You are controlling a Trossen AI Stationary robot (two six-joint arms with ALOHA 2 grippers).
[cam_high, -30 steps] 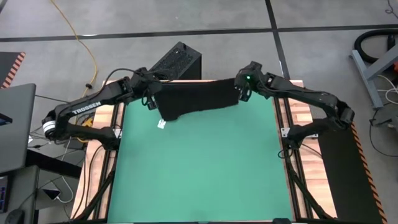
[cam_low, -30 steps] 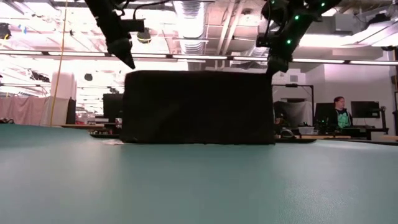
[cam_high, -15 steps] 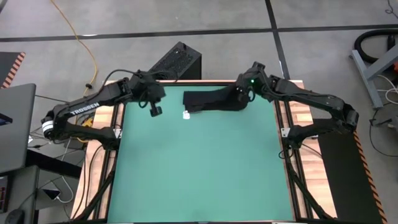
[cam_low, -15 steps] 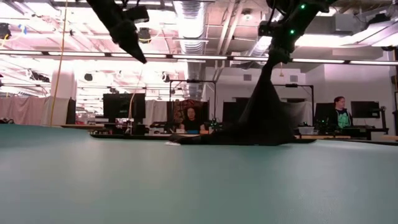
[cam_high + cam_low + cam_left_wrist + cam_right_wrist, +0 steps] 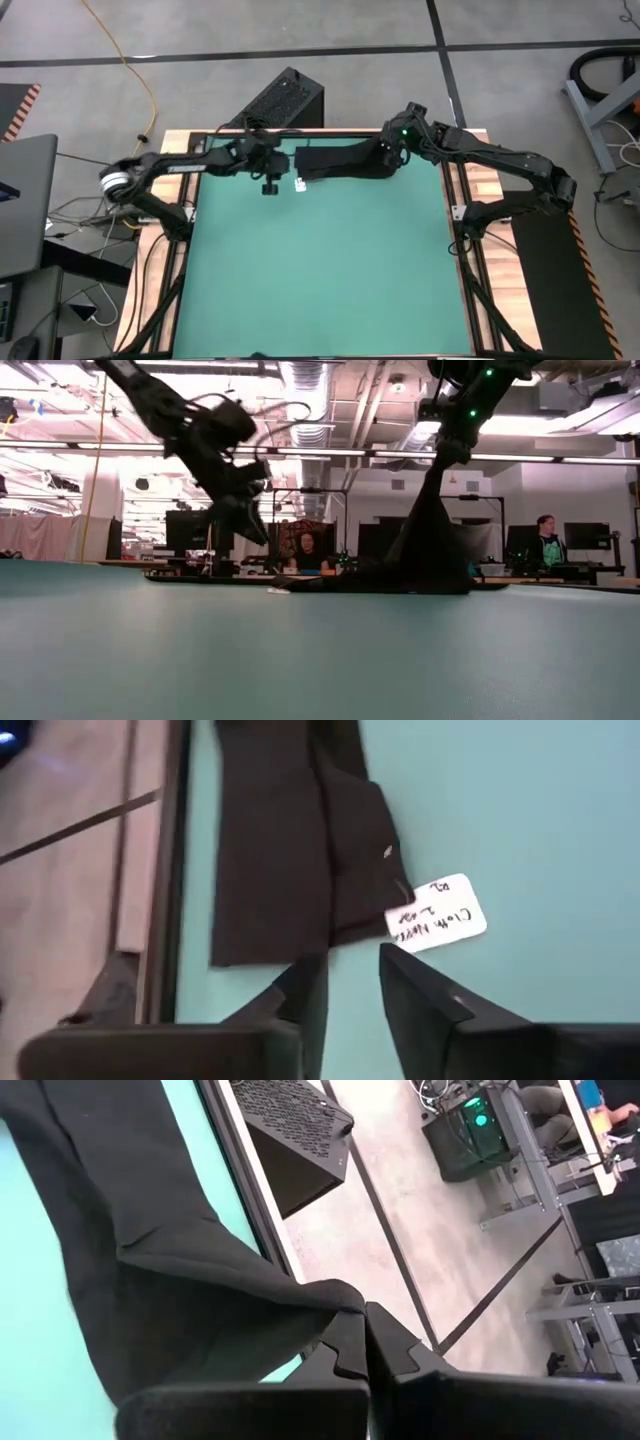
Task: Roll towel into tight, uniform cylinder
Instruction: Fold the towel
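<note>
The black towel [image 5: 345, 160] lies bunched along the far edge of the green mat [image 5: 320, 270]. Its right end is lifted, and its white tag [image 5: 299, 184] lies on the mat at its left end. My right gripper [image 5: 385, 152] is shut on the lifted end, and in the low view the towel [image 5: 425, 540] hangs from it down to the mat. My left gripper [image 5: 270, 186] is open and empty, low over the mat just left of the tag. In the left wrist view its fingers [image 5: 350, 985] point at the towel's left end [image 5: 290, 850] and the tag [image 5: 435, 915]. My right gripper pinches a corner of the towel [image 5: 335, 1302] between its two shut fingers, coming from above. One layer or several, I cannot tell. The cloth hangs below the gripper in a narrow cone [image 5: 430, 510], and its lower part and left end lie on the mat.
A black ribbed box [image 5: 285, 98] stands on the floor just beyond the table's far edge. Wooden table rails [image 5: 470, 190] frame the mat. The near part of the mat is bare. People sit at desks [image 5: 545, 535] in the room behind.
A second ago the towel hung spread as a sheet between both grippers. Its left end has dropped onto the mat, and it now hangs only from my right gripper. My left gripper has gone down and toward the table's right, toward the tag.
</note>
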